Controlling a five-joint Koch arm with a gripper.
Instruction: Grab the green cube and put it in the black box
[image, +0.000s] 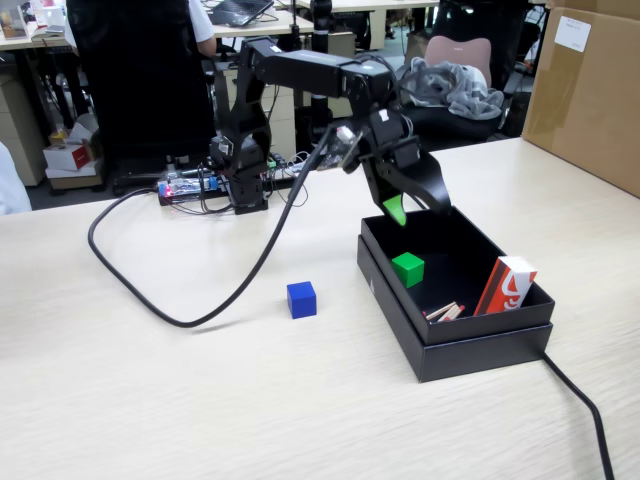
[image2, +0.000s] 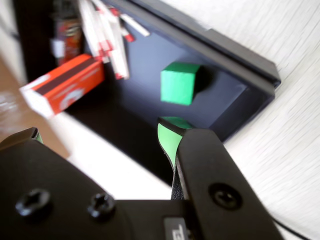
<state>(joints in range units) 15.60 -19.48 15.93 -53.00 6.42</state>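
The green cube (image: 408, 269) (image2: 179, 83) lies on the floor of the black box (image: 385, 277) (image2: 235, 107), near its left wall in the fixed view. My gripper (image: 415, 207) (image2: 100, 132) hangs above the box's back part, clear of the cube, with its jaws wide apart and nothing between them. Green pads line the fingertips (image: 395, 210) (image2: 167, 137).
A blue cube (image: 301, 299) sits on the wooden table left of the box. Inside the box a red and white carton (image: 505, 285) (image2: 62, 87) leans at the right end beside some small sticks (image: 445, 312). A black cable (image: 200, 310) loops across the table. A brown cardboard box (image: 590, 90) stands at the far right.
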